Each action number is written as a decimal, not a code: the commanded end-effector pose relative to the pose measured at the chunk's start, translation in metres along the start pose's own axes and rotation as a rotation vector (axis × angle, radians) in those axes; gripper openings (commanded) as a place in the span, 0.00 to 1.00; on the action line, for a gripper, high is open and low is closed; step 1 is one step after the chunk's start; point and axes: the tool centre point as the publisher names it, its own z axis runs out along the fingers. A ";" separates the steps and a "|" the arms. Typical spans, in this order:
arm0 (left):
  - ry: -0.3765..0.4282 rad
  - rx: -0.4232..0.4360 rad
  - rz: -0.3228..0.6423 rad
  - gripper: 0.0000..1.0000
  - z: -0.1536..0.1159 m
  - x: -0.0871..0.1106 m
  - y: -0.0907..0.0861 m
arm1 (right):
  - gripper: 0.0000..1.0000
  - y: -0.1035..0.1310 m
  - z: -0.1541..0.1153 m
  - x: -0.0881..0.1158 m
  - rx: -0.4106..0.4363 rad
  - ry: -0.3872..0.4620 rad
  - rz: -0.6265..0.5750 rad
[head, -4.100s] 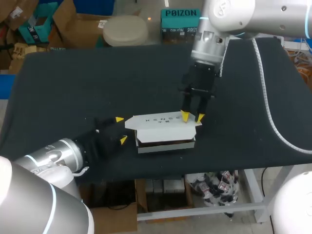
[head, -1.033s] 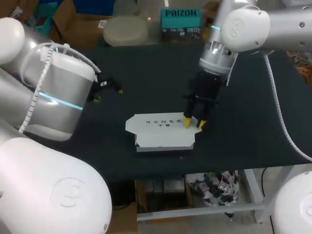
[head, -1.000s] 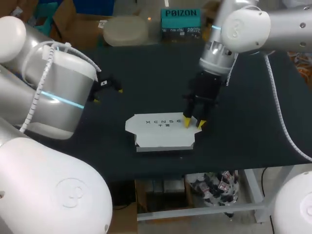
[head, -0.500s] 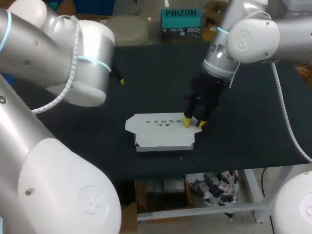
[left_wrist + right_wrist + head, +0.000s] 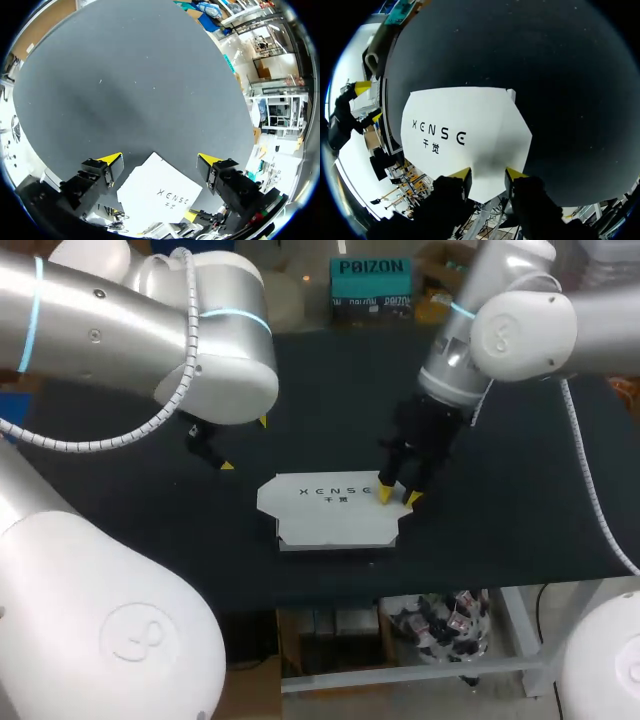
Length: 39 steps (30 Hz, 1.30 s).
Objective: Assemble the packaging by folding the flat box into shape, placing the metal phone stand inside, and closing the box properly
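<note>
The white box (image 5: 335, 512) lies near the table's front edge with its printed lid (image 5: 455, 135) folded down flat. My right gripper (image 5: 397, 496) points down at the lid's right end, its jaws half apart and its tips over the lid's edge, gripping nothing from two sides. In the right wrist view its yellow fingertips (image 5: 461, 174) stand just above the white lid. My left gripper (image 5: 240, 445) hangs wide open above the table, left of and behind the box. In the left wrist view the box (image 5: 160, 192) lies ahead between the spread left fingers (image 5: 112, 161). No phone stand shows.
My left arm's bulky links (image 5: 150, 340) hang over the table's left half. The black table (image 5: 520, 490) is bare to the right of the box and behind it. The box sits close to the front edge (image 5: 430, 580).
My left arm has swung across the table's left side, and its open gripper has moved up and away from the box. The right gripper stays at the lid's right end. The lid, raised four seconds ago, lies flat.
</note>
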 end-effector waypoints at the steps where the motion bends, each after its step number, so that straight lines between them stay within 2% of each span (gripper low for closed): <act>1: -0.368 -0.303 0.083 1.00 -0.002 0.004 0.000 | 0.45 -0.001 0.003 0.001 -0.003 -0.003 0.003; 5: -0.416 -0.302 0.159 1.00 0.003 0.005 0.005 | 0.45 -0.001 0.003 0.001 -0.005 -0.002 0.007; 7: -0.464 -0.263 0.160 1.00 0.005 0.007 0.010 | 0.45 -0.001 0.003 0.001 -0.006 -0.001 0.008; 19: -0.464 -0.263 0.160 1.00 0.005 0.007 0.010 | 0.45 -0.002 0.003 0.000 -0.012 0.001 0.007; 20: -0.464 -0.300 0.195 1.00 0.010 0.010 0.010 | 0.45 -0.002 0.003 0.000 -0.012 0.000 0.007; 22: -0.488 -0.290 0.206 1.00 0.017 0.015 0.014 | 0.45 -0.002 0.003 0.000 -0.013 0.000 0.008; 25: -0.470 -0.304 0.283 1.00 0.021 0.018 0.022 | 0.44 -0.003 0.004 0.000 -0.015 -0.001 0.010; 30: -0.435 -0.335 0.421 1.00 0.021 0.010 0.035 | 0.45 -0.004 0.005 0.000 -0.018 -0.002 0.013; 39: -0.405 -0.315 0.463 1.00 0.026 -0.004 0.055 | 0.45 -0.004 0.005 0.000 -0.021 -0.004 0.014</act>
